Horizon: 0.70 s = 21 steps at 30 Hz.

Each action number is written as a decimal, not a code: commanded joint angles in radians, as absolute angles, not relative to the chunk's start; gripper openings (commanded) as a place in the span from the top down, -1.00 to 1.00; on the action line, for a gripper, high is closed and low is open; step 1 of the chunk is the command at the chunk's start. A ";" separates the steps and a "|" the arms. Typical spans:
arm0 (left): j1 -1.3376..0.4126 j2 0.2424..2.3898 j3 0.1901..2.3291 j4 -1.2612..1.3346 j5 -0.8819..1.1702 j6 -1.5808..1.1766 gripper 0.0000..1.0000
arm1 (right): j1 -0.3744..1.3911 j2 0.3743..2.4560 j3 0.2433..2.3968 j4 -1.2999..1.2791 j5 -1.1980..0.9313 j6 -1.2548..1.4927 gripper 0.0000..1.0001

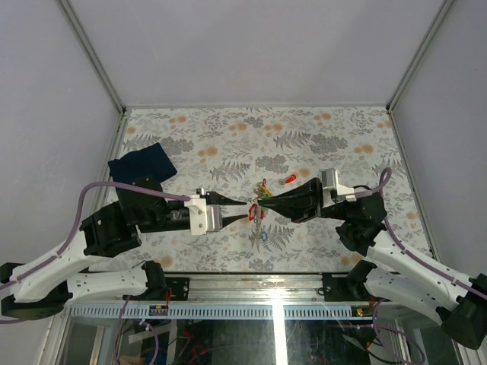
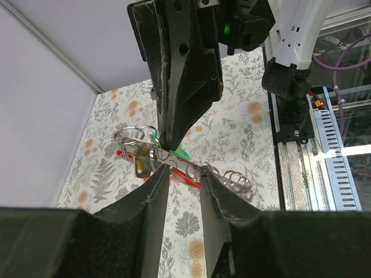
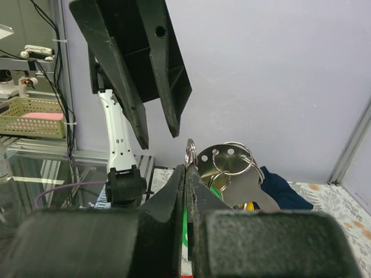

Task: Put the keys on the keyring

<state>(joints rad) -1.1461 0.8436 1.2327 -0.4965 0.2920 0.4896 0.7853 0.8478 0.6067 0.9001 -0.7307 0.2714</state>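
My right gripper (image 1: 264, 202) is shut on the thin metal ring (image 3: 190, 152) of the keyring and holds it above the table. The grey fob (image 3: 232, 168) with its holes hangs just behind the ring, with a green tag (image 3: 215, 184) below it. In the left wrist view the red strap (image 2: 188, 176), a green tag (image 2: 179, 153), a yellow tag (image 2: 139, 166) and a chain of rings (image 2: 232, 180) hang at my right gripper's tip (image 2: 169, 145). My left gripper (image 2: 181, 171) is open, its tips right by the strap. A red-tagged key (image 1: 290, 179) lies alone on the table.
A navy cloth (image 1: 142, 161) lies at the table's left side. A blue-tagged key (image 1: 264, 236) shows just below the held cluster. The floral table cover (image 1: 335, 144) is walled by grey panels on three sides.
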 commanded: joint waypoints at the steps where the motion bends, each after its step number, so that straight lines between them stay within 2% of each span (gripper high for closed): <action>1: -1.152 0.842 1.219 -0.391 0.300 0.482 0.45 | 0.780 0.830 0.662 1.005 -0.763 0.304 1.00; 21: -1.152 0.857 1.192 -0.365 0.315 0.491 0.44 | 0.780 0.806 0.682 0.997 -0.804 0.318 1.00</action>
<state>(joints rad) -1.1458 0.8684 1.2064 -0.4263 0.3157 0.4900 0.7853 0.8333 0.6201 0.9112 -0.7837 0.3012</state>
